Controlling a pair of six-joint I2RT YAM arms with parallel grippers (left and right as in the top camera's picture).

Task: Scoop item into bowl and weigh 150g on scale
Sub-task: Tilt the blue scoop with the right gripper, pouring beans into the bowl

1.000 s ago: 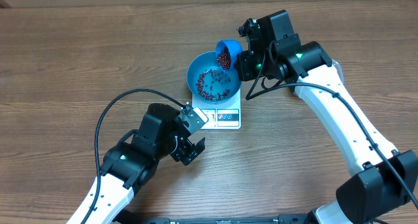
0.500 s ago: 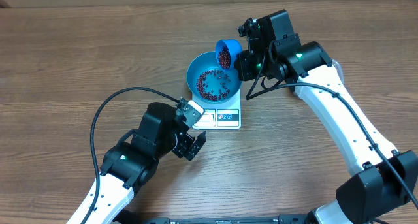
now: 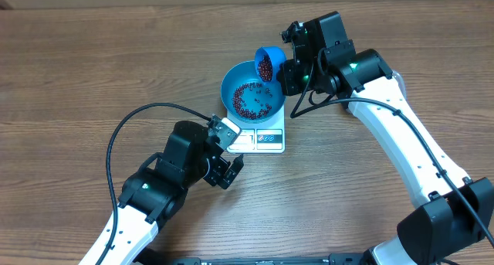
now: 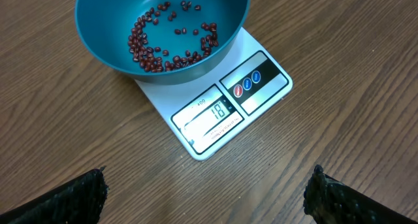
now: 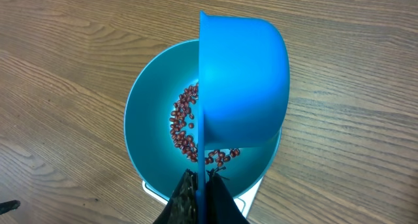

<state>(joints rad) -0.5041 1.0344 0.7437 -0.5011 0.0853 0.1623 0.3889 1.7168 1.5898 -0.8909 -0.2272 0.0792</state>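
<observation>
— Why is the scale [image 3: 266, 140] under the bowl [image 3: 226, 91]?
— To weigh whatever lands. The right gripper [image 5: 201, 199], clamped on the scoop [image 3: 268, 62], tilts it over the rim so beans [image 3: 247, 104] slide in.
— The left gripper [image 4: 206, 201]?
— Wide open, empty, beside the scale, probably watching its display.

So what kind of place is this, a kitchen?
Probably a robot lab, not a home kitchen: a left arm and right arm work at a wooden table, where a bowl of beans sits on a scale.
</observation>
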